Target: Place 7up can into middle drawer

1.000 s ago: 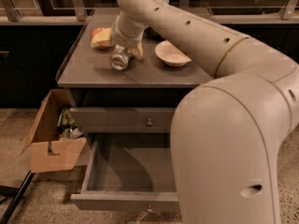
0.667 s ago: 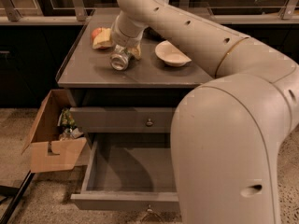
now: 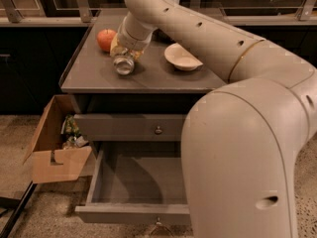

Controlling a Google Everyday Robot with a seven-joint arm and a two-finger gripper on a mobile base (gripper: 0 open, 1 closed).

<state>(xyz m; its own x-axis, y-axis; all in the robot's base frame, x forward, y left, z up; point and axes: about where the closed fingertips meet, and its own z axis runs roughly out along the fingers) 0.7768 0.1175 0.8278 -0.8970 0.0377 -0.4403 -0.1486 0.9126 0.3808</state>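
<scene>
The 7up can (image 3: 124,65) is a silver can tilted on its side just above the grey cabinet top (image 3: 148,76), left of centre. My gripper (image 3: 126,56) reaches down from the back and is closing on the can, with its yellowish fingers on either side. The middle drawer (image 3: 130,214) is pulled open below the cabinet front. Its flat grey bottom is bare where it shows. My arm hides the drawer's right part.
A red apple (image 3: 105,39) sits on the top just behind and left of the can. A white bowl (image 3: 182,57) sits to the right. The upper drawer (image 3: 124,128) with a round knob is shut. An open cardboard box (image 3: 54,155) stands on the floor at the left.
</scene>
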